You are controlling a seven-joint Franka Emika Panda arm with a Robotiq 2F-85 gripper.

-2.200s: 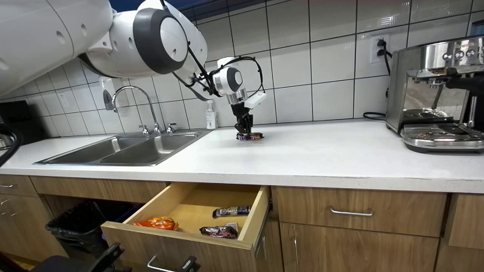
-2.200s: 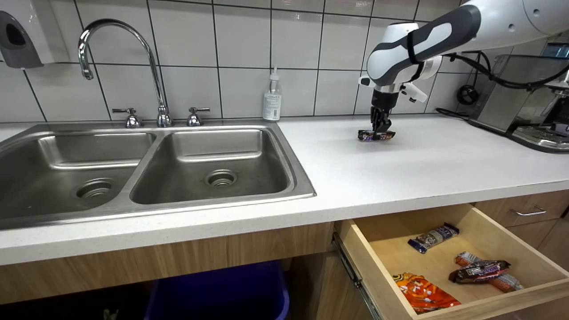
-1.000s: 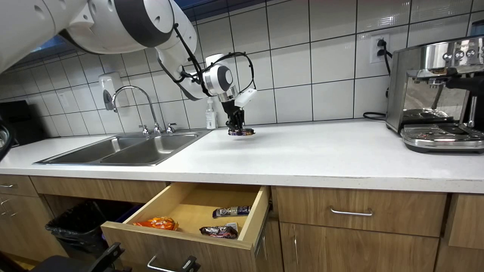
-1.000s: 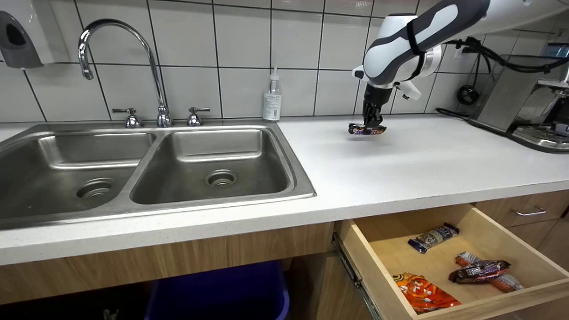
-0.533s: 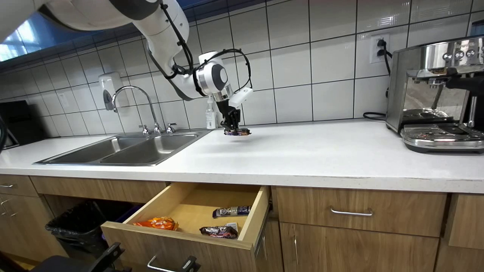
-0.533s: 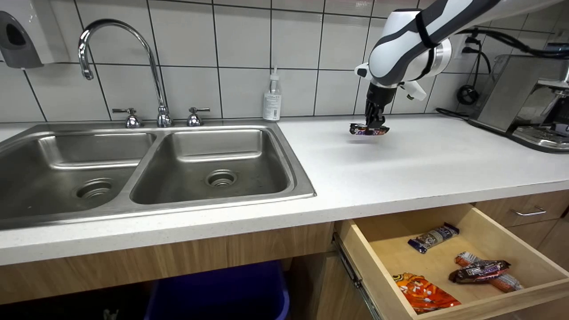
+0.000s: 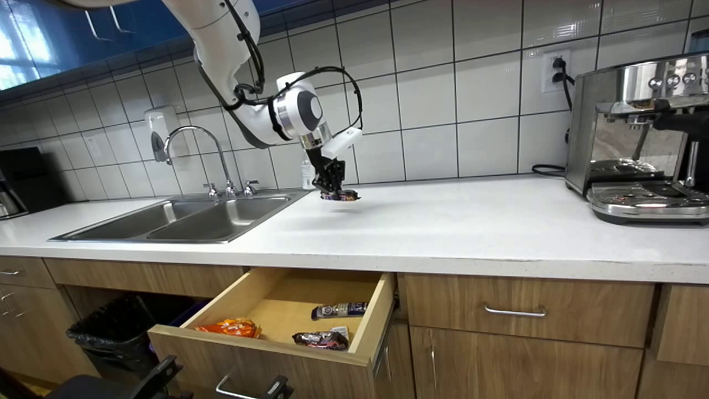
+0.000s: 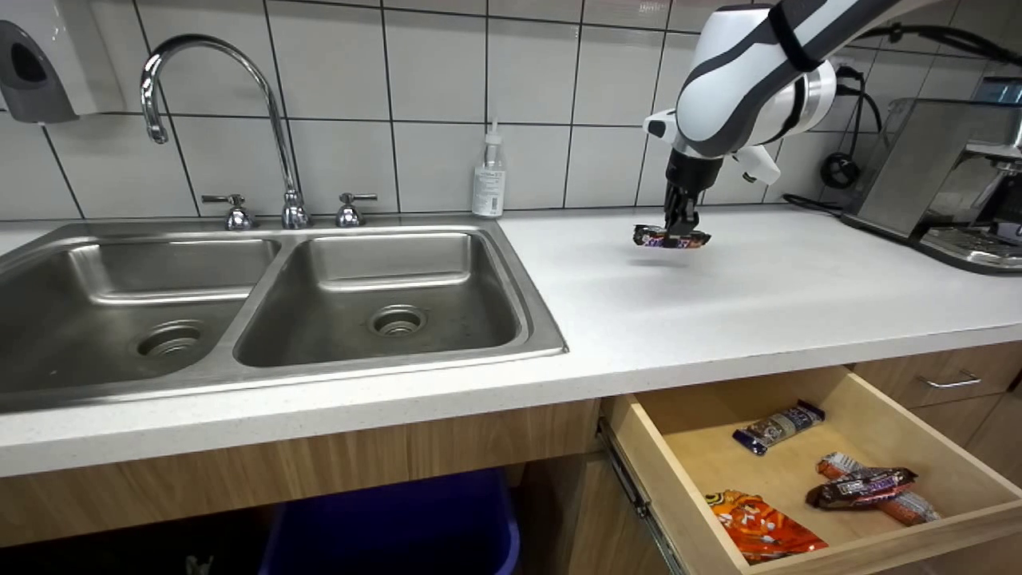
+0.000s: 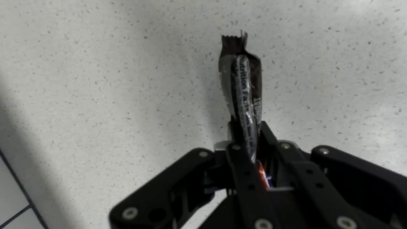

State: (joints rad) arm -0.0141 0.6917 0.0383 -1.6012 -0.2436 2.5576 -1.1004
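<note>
My gripper (image 9: pixel 250 132) is shut on a dark-wrapped snack bar (image 9: pixel 243 86). The wrist view shows "Nutrition Facts" print along the wrapper, and a red and purple bit of it appears between the fingers. The bar's middle is hidden by the jaws. In both exterior views the bar (image 8: pixel 651 236) is held level just above the white countertop (image 7: pixel 471 221), with a faint shadow under it. The gripper (image 7: pixel 333 185) points down, right of the sink and in front of the tiled wall.
Below the counter, an open drawer (image 8: pixel 679 471) holds a blue-ended bar (image 8: pixel 778 427), an orange bag (image 8: pixel 758 527), and a dark bar (image 8: pixel 862 489) lying across an orange one. A double sink (image 8: pixel 551 339), soap bottle (image 8: pixel 489 188) and coffee machine (image 7: pixel 637 138) stand around. A bin (image 7: pixel 119 327) sits beneath.
The arm has lifted the bar slightly off the counter and carried it toward the sink side in an exterior view. The bar stays gripped. Drawer and its contents are unchanged.
</note>
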